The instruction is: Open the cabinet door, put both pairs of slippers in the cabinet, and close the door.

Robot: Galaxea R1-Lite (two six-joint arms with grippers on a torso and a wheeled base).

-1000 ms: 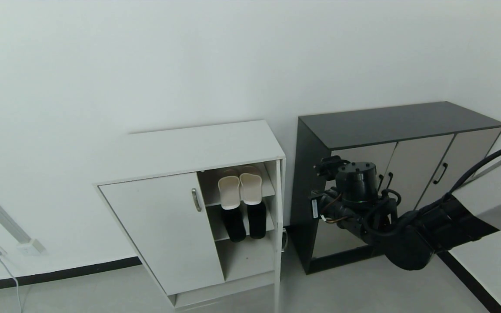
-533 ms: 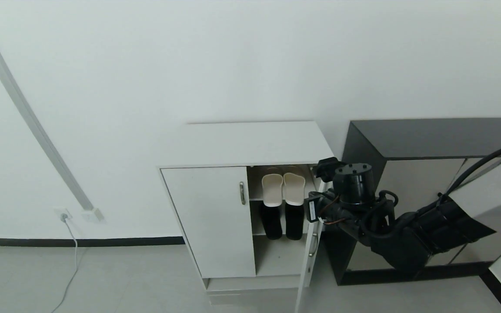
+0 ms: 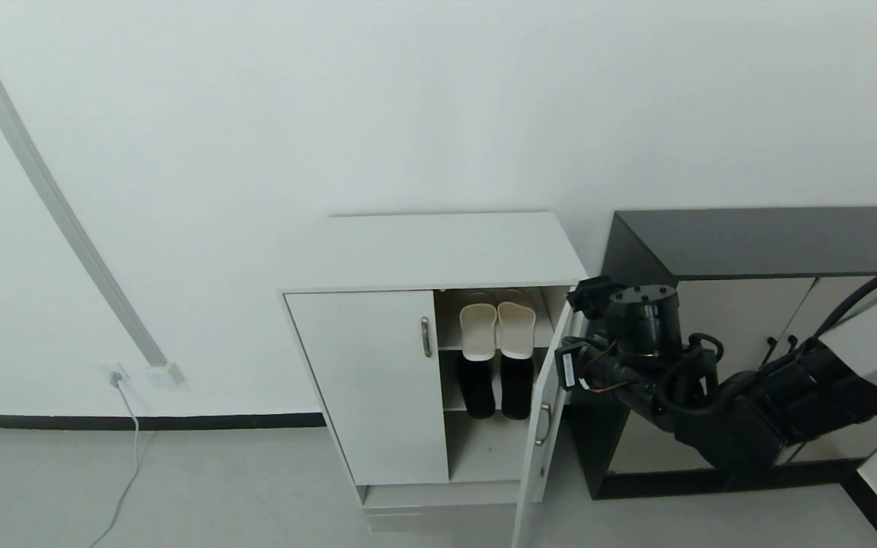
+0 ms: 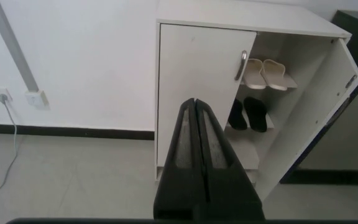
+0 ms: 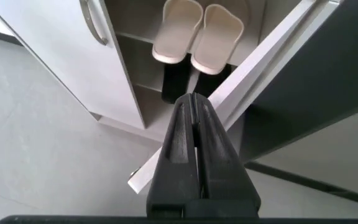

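The white cabinet [image 3: 438, 251] stands against the wall with its left door [image 3: 366, 380] shut and its right door [image 3: 546, 396] swung out. A cream pair of slippers [image 3: 496, 331] lies on the upper shelf, and a black pair [image 3: 495, 384] sits on the shelf below. My right arm [image 3: 640, 342] hangs just right of the open door, on its outer side. In the right wrist view, my right gripper [image 5: 193, 98] is shut and empty above the door's edge [image 5: 253, 87]. My left gripper [image 4: 195, 102] is shut and empty, some way in front of the cabinet.
A dark cabinet [image 3: 758, 236] with grey doors stands right of the white one, close behind my right arm. A wall socket with a cable [image 3: 115, 377] and a slanted wall conduit [image 3: 50, 190] are at the left. Grey floor lies open before the cabinet.
The head camera swung left during the first half second. Since then my right arm has shifted slightly right, and the right door shows more of its outer face.
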